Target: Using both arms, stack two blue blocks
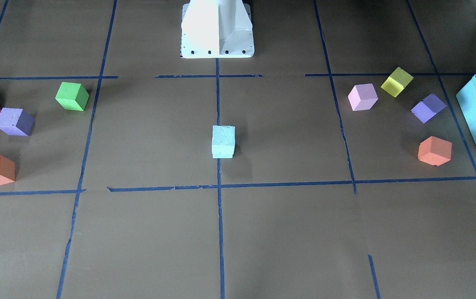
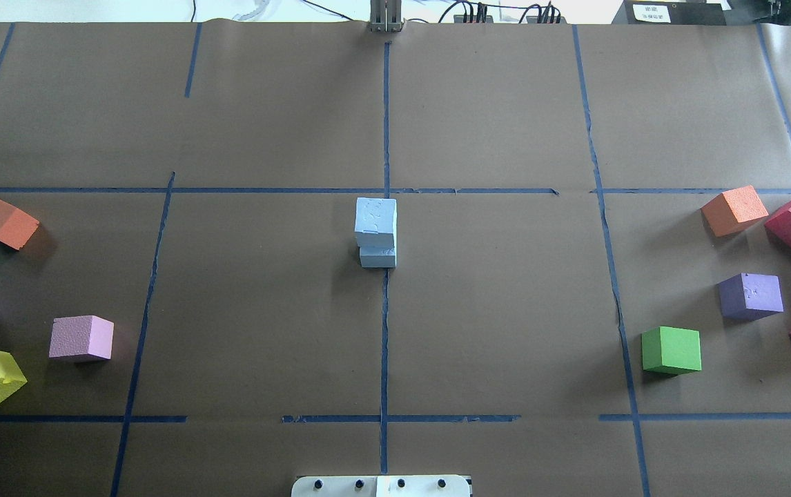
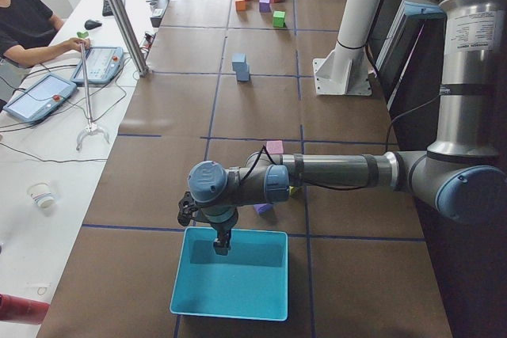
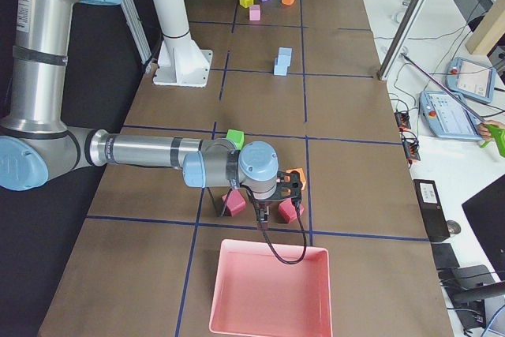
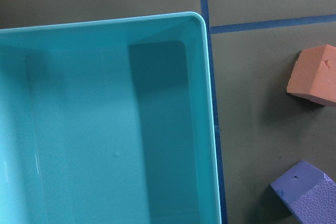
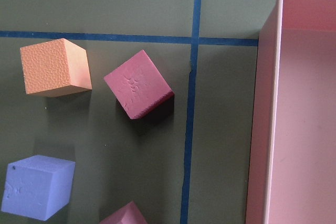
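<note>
Frame centre: upper blue block (image 2: 375, 219) atop lower blue block (image 2: 377, 257), stack apparently complete; left arm (image 3: 333, 170) and right arm (image 4: 150, 150) well apart, opening of their fingers (image 3: 223, 244) cannot be told, no further move required.

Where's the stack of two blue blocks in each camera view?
Front-facing: blue stack, picture centre, on the middle tape line.
Overhead: centre, same line.
Exterior left: upper middle, far.
Exterior right: upper middle, far.
Left wrist: not in it.
Right wrist: not in it.
Landmark: white pedestal base, seen in all four exterior views.

Bright, sharp views; soft shadows; pedestal (image 1: 217, 29) overexposed.
</note>
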